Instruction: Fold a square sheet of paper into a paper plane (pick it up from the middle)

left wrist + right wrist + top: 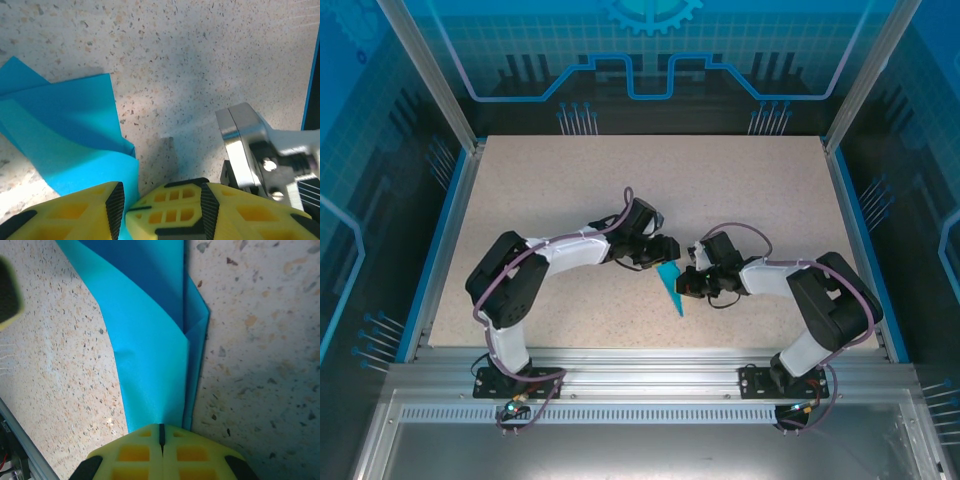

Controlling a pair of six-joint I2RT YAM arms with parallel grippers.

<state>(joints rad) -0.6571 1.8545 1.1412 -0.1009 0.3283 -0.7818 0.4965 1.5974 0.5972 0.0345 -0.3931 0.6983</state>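
Observation:
The square sheet of paper, teal-blue, is folded into a narrow pointed dart, the paper plane [672, 290], which lies mid-table with its point toward the near edge. My right gripper [686, 287] is shut on its narrow part; in the right wrist view the layered paper plane [150, 340] fans away from that gripper's closed tips [161, 432]. My left gripper [670, 248] is open. In the left wrist view its jaws [161, 200] stand on either side of the right gripper's shut tips, and the paper plane [65, 130] runs down beside the left pad [116, 202].
The speckled beige tabletop [570, 180] has a blue rim [440, 250] on the left and right and an aluminium rail [650, 365] along the near edge. The right wrist's silver bracket [245, 140] sits close beside my left gripper. Dark walls with blue circuit patterns enclose the back and sides.

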